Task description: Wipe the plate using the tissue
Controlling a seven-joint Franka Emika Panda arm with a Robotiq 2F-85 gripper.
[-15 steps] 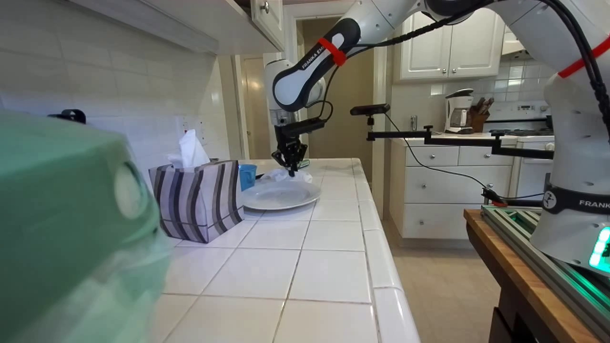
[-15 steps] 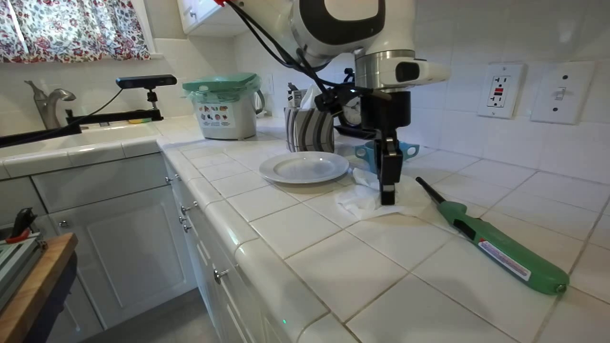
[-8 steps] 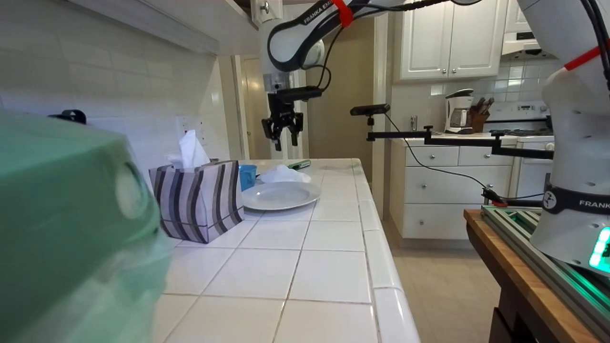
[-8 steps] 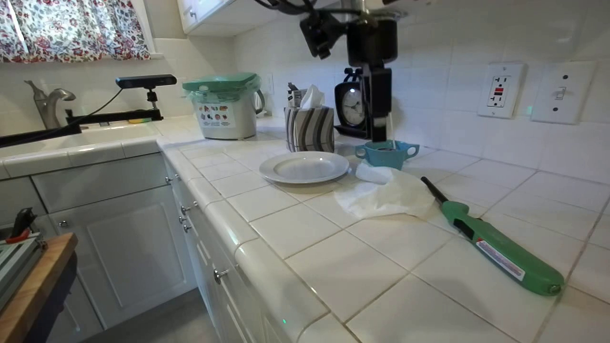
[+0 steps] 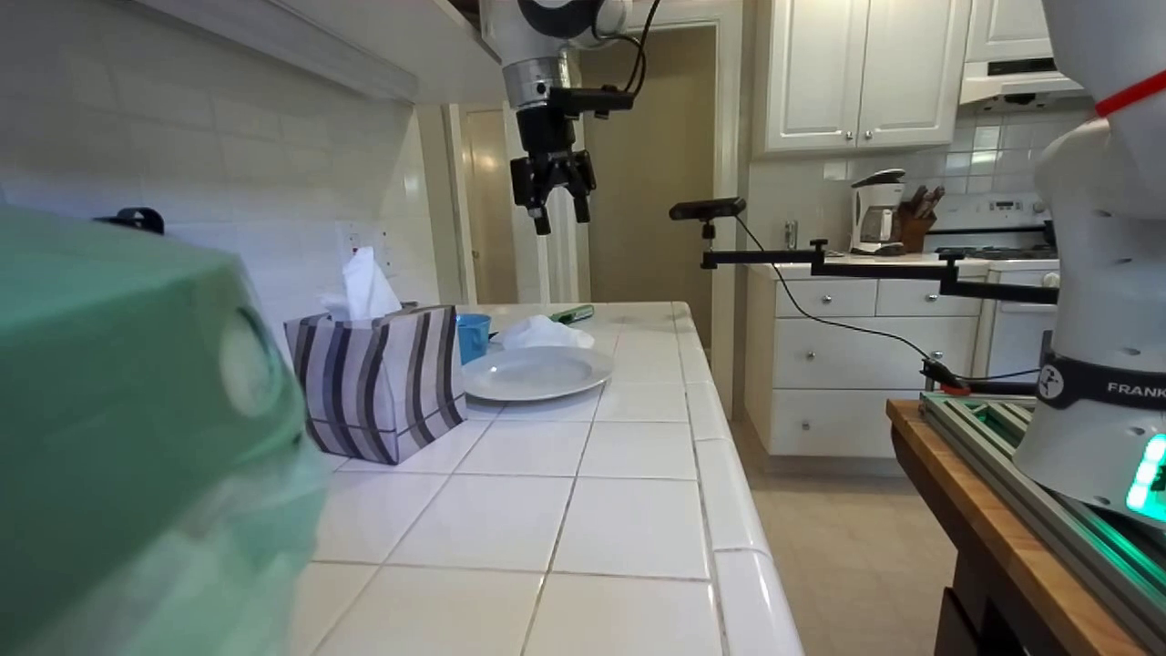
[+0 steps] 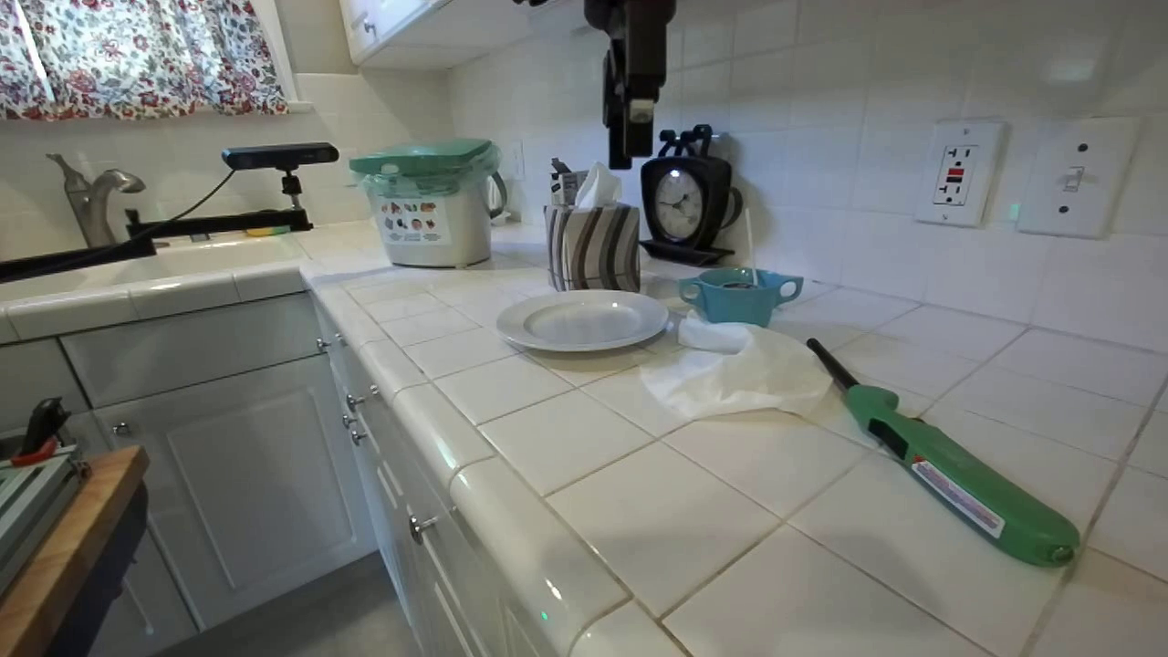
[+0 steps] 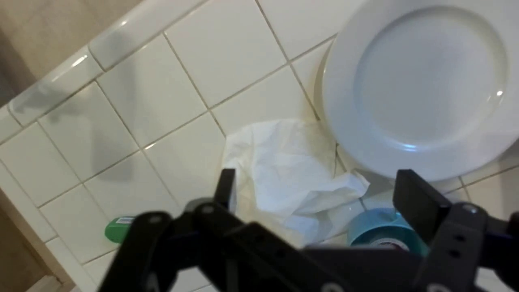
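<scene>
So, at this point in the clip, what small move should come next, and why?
Probably lower the open end effector toward the tissue to grip it. It hangs above the counter holding nothing, while the tissue lies loose beside the plate, so any wiping would likely need the tissue picked up first.

The round white plate [image 6: 584, 321] is set face-up on the tiled surface [image 6: 680, 497]; just beside it, the white tissue [image 6: 741, 372] is loosely spread and crumpled.
</scene>
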